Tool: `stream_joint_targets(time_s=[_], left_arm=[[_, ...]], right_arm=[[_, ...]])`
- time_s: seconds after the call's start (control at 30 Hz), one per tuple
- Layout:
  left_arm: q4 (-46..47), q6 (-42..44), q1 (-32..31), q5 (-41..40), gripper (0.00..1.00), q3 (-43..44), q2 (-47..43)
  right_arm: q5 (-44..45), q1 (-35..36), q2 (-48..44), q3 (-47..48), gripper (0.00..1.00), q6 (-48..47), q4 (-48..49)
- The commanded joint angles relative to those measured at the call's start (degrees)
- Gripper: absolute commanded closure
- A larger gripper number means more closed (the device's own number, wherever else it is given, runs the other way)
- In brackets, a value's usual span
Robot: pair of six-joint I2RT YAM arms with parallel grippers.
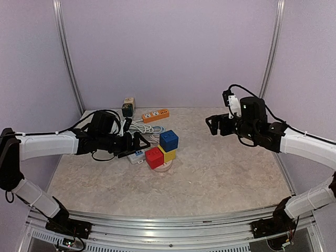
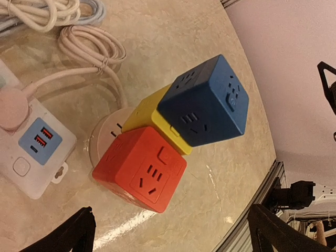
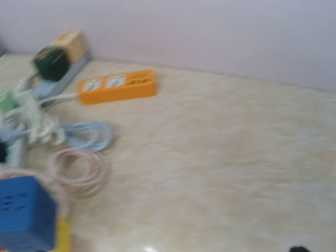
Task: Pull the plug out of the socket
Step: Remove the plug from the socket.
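while left gripper (image 2: 170, 223) and right gripper (image 1: 211, 126) gape empty, print on the orange power strip (image 3: 117, 87) is unreadable.

Plain lilac walls (image 1: 168, 47) on three sides, with metal posts (image 1: 68, 58) in the back corners. The counter (image 1: 226, 173) is beige with a marble pattern, evenly lit. An aluminium rail (image 1: 173, 223) runs along the near edge.

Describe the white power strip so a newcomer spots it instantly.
Mid-table stands a stack of red, yellow and blue plastic socket cubes. Directly left of it in the top view lies the flat white plastic power strip. Only it carries a light-blue USB panel and a round pink plug; the far strip is orange.
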Motion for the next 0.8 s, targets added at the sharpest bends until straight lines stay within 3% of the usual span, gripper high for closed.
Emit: stream_joint_targets(time_s=[0.0,0.2,0.3,0.47,0.77], left_arm=[[4.78,-4.40,1.11,3.08,0.01,-5.89,-2.04],[10.75,-7.47,1.76,6.01,0.01,-8.69,-0.34],[11.12,-8.35,2.17,5.56,0.06,-8.91,1.00],[12.20,-9.23,2.65,5.82,0.13,-8.92,2.89],[15.32,-10.80,2.92,7.55,0.21,-8.36,6.97]], right_arm=[[-1.77,4.51,6.58,4.83,0.01,2.82,-2.64],[-4.48,10.29,16.59,10.89,0.03,4.27,-1.06],[-4.76,12.78,20.75,13.86,0.04,5.17,-1.14],[-6.36,14.25,26.40,17.20,0.06,7.14,-0.88],[-1.42,15.29,33.04,23.62,0.07,5.88,-5.56]])
